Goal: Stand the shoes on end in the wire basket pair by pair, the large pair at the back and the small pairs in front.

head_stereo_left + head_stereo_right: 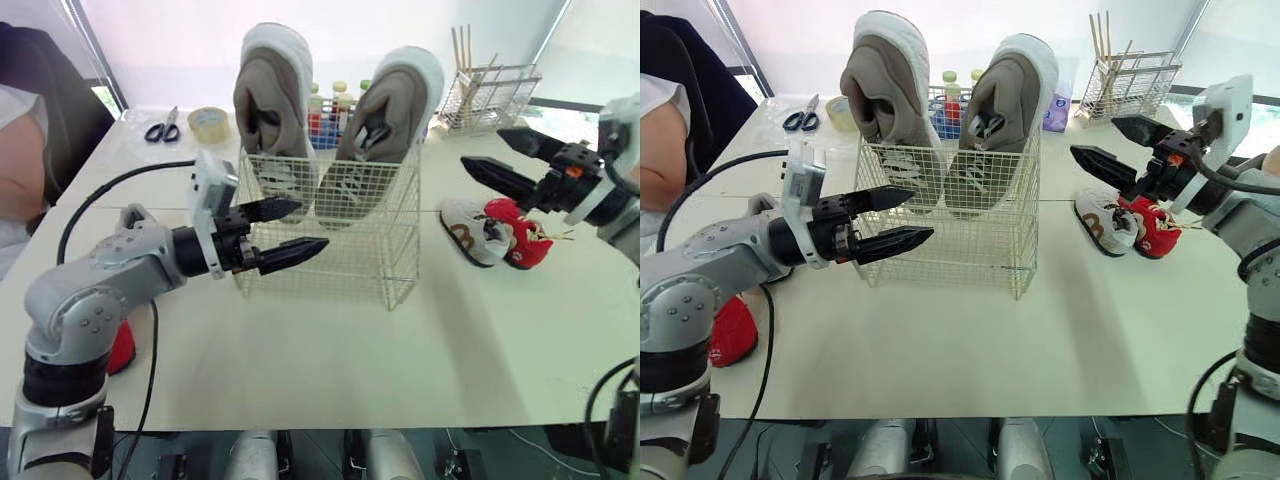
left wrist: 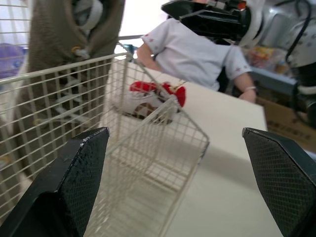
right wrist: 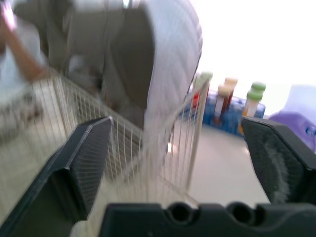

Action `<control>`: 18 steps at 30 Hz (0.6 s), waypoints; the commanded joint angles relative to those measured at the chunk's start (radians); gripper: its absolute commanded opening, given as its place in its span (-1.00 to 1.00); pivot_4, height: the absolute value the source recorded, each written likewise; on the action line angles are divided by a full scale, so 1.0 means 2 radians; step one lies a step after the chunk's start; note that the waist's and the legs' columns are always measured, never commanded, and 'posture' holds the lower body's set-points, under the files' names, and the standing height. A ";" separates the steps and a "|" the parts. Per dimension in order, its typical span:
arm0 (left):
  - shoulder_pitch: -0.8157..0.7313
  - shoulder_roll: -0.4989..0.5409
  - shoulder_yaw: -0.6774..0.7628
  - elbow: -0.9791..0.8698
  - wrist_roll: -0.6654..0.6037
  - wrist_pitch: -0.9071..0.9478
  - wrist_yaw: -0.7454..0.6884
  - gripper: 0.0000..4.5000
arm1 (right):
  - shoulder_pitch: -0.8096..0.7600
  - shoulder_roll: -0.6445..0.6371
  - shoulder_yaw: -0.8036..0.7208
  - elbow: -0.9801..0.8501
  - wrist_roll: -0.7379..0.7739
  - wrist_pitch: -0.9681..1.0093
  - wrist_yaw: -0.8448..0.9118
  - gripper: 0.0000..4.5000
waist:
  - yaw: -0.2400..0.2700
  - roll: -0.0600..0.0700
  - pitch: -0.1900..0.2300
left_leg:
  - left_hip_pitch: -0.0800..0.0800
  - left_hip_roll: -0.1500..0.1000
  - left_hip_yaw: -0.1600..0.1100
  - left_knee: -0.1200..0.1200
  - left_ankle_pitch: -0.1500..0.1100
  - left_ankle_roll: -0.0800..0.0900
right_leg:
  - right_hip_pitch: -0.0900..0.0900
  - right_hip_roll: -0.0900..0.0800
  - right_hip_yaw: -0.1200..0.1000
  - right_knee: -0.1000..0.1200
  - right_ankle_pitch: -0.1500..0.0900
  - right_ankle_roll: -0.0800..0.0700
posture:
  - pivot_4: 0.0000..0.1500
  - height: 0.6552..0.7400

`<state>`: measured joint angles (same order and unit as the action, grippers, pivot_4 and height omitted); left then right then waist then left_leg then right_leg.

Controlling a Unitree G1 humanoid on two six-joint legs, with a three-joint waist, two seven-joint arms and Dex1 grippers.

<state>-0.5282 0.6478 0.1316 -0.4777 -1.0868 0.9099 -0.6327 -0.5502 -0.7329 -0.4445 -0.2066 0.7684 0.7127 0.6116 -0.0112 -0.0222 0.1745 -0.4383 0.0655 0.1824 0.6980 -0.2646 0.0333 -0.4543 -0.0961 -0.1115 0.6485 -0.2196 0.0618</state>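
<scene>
Two large grey-brown shoes [image 1: 272, 110] [image 1: 385, 120] stand on end, soles facing away, at the back of the wire basket [image 1: 330, 245]; its front half holds nothing. A small white shoe [image 1: 468, 230] and a small red shoe [image 1: 520, 232] lie on the table to the right of the basket. My left gripper [image 1: 285, 230] is open at the basket's front left corner, holding nothing. My right gripper [image 1: 505, 158] is open in the air just above the small shoes. A red shoe [image 1: 732, 330] shows by my left arm.
Behind the basket stand several small bottles [image 1: 330, 105], a wire rack with sticks [image 1: 490, 95], tape [image 1: 212, 122] and scissors [image 1: 163, 130]. A person [image 1: 665, 110] sits at the table's far left. A black cable [image 1: 110, 195] crosses the left side.
</scene>
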 commanded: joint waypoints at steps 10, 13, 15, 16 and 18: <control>0.046 0.012 0.012 -0.044 -0.138 0.037 0.015 0.98 | 0.168 0.039 -0.047 0.039 -0.117 -0.117 -0.086 1.00 | 0.008 0.001 -0.001 | 0.002 0.000 0.000 0.000 0.000 0.000 | 0.002 0.000 0.000 0.000 0.000 0.000 | 1.00 0.89; 0.075 0.016 0.009 -0.042 -0.121 0.031 0.020 0.98 | 0.191 0.058 -0.045 0.039 -0.118 -0.134 -0.080 1.00 | 0.004 0.003 -0.002 | 0.007 0.000 0.000 -0.002 0.000 0.000 | 0.006 0.000 0.000 -0.001 -0.001 0.001 | 1.00 0.89; 0.091 0.020 0.016 -0.045 -0.131 0.031 0.021 0.98 | 0.202 0.067 -0.038 0.045 -0.119 -0.144 -0.069 1.00 | 0.000 0.004 -0.002 | 0.007 0.000 0.000 -0.002 0.000 0.000 | 0.006 0.000 0.001 -0.001 -0.001 0.001 | 1.00 0.89; 0.097 0.020 0.021 -0.046 -0.142 0.031 0.024 0.98 | 0.205 0.070 -0.034 0.049 -0.119 -0.148 -0.066 1.00 | -0.001 0.004 -0.002 | 0.007 0.000 0.000 -0.002 0.000 0.000 | 0.006 0.000 0.001 -0.001 -0.001 0.000 | 1.00 0.89; 0.105 0.023 0.024 -0.053 -0.154 0.029 0.023 0.98 | 0.206 0.074 -0.022 0.063 -0.130 -0.159 -0.060 1.00 | -0.001 0.004 -0.002 | 0.007 0.000 0.000 -0.002 0.000 0.000 | 0.006 0.000 0.001 -0.001 -0.002 0.000 | 1.00 0.89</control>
<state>-0.3170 0.6830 0.1462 -0.5470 -1.3599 0.9872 -0.5840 -0.1334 -0.5879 -0.4939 -0.0826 0.5208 0.4281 0.4789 -0.0137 -0.0143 0.1713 -0.4249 0.0648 0.1814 0.6930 -0.2651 0.0327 -0.4424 -0.0963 -0.1103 0.6465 -0.2240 0.0600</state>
